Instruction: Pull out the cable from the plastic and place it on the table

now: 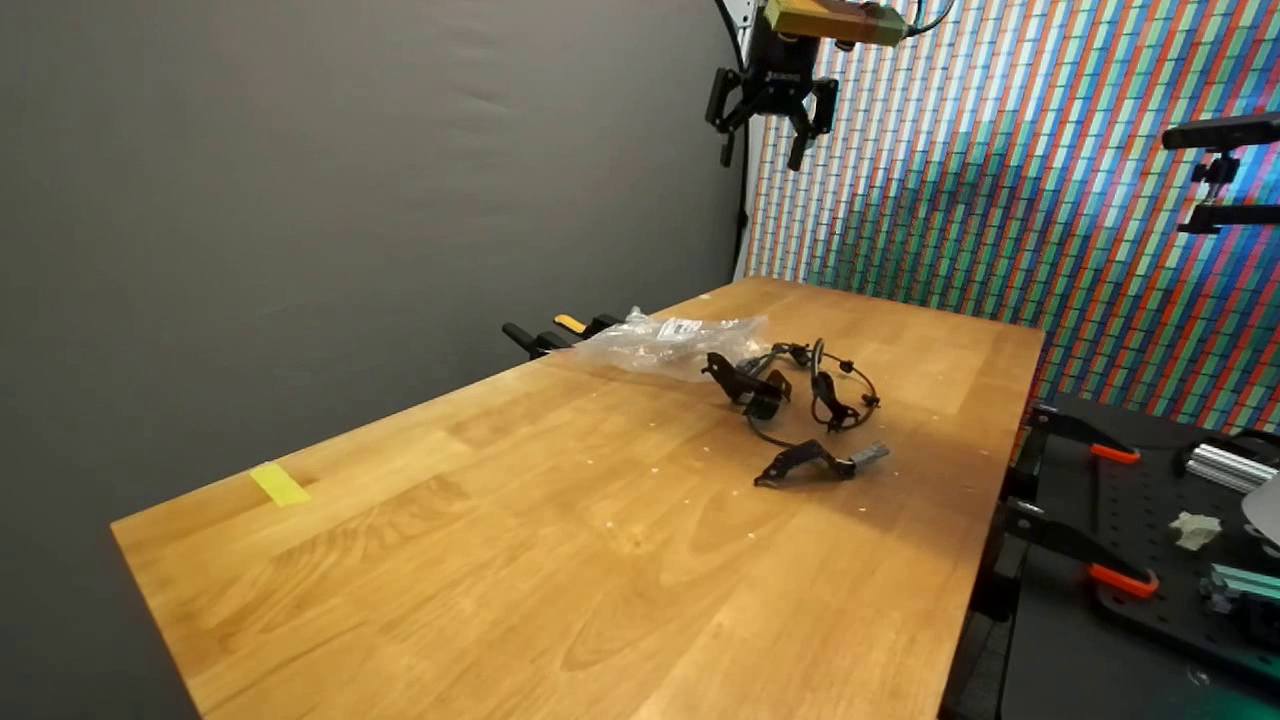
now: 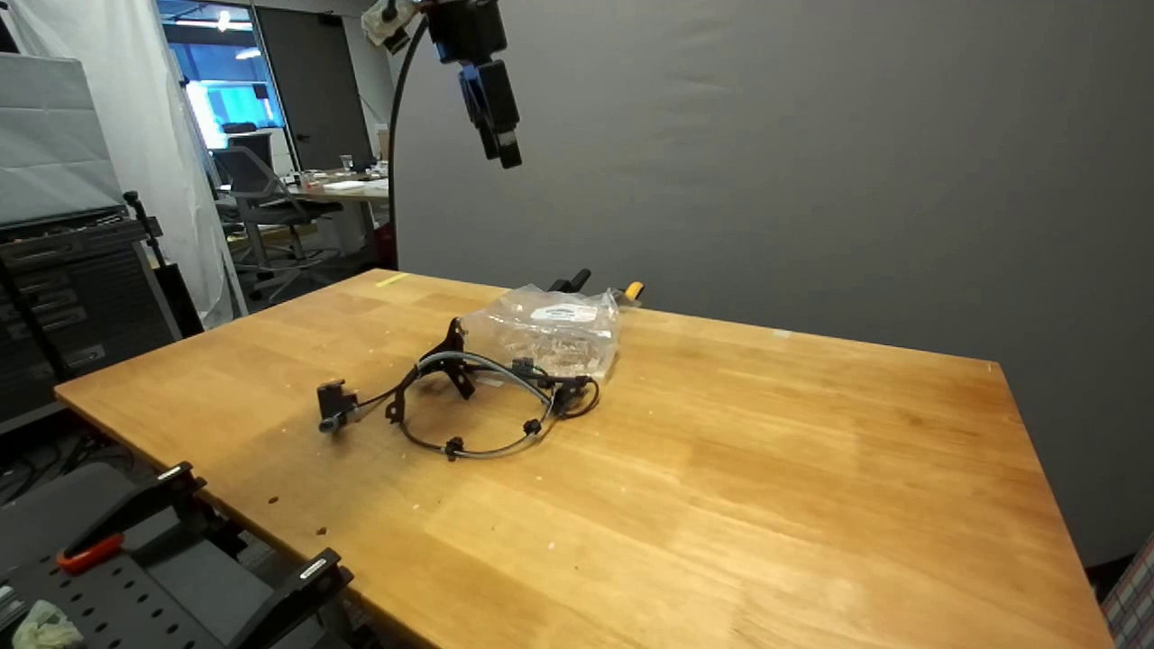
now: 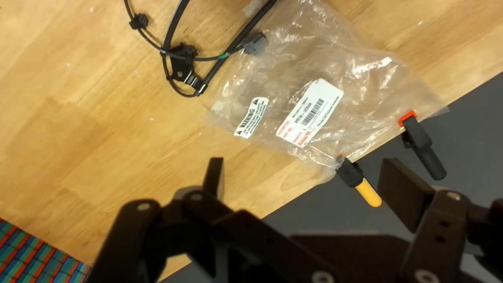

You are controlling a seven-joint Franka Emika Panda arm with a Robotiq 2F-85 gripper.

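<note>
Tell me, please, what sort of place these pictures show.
Probably a robotics lab or workshop, perhaps in an office building. The signs are a Robotiq gripper, a perforated black plate and, in the background, an office chair.

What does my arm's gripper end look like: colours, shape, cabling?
The gripper is black, with two angular, linked fingers; round metallic screw heads show at its joints in the wrist view. In an exterior view, a yellow-orange block is mounted above it, with a dark cable at one end. The arm's upper links are out of frame.
</note>
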